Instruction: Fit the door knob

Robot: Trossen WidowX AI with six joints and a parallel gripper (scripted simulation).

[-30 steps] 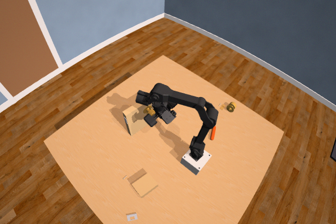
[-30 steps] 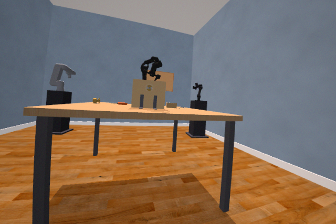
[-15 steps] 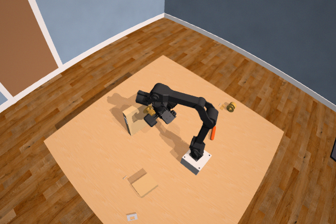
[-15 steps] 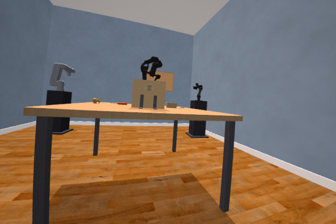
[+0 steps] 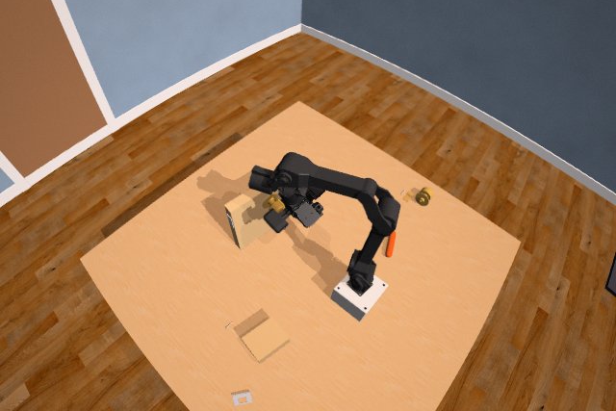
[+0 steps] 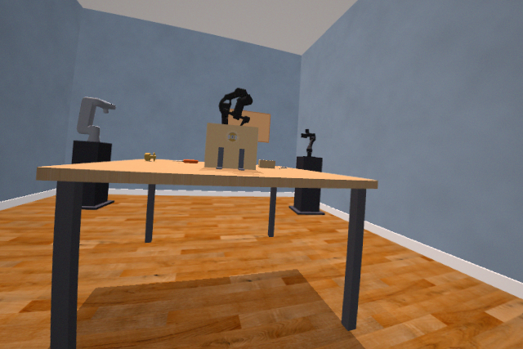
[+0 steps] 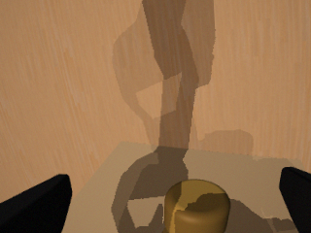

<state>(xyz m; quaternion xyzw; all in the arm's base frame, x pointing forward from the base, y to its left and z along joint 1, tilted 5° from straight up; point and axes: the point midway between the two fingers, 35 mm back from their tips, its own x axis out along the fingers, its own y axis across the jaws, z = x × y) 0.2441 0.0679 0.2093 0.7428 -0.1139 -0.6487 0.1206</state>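
the wide wooden surface point(image 5: 164, 271) carries an upright wood block point(image 5: 242, 225), and the black arm point(image 5: 343, 185) reaches from its white base point(image 5: 380, 292) up and over, elbow high, wrist bent down at the block's robot-facing side. the claw point(image 7: 175, 210) hangs spread wide, gripping nothing, one dark finger point(image 7: 29, 220) on each side of the brass door knob point(image 7: 194, 216). the knob sits on that face, its round plate seemingly flat on the wood, so the fit looks done. the risk, as i judge it: pulling away crooked could let a finger catch the knob and drag the spindle out or tip the block. a second knob point(image 5: 423, 195) lies well apart.
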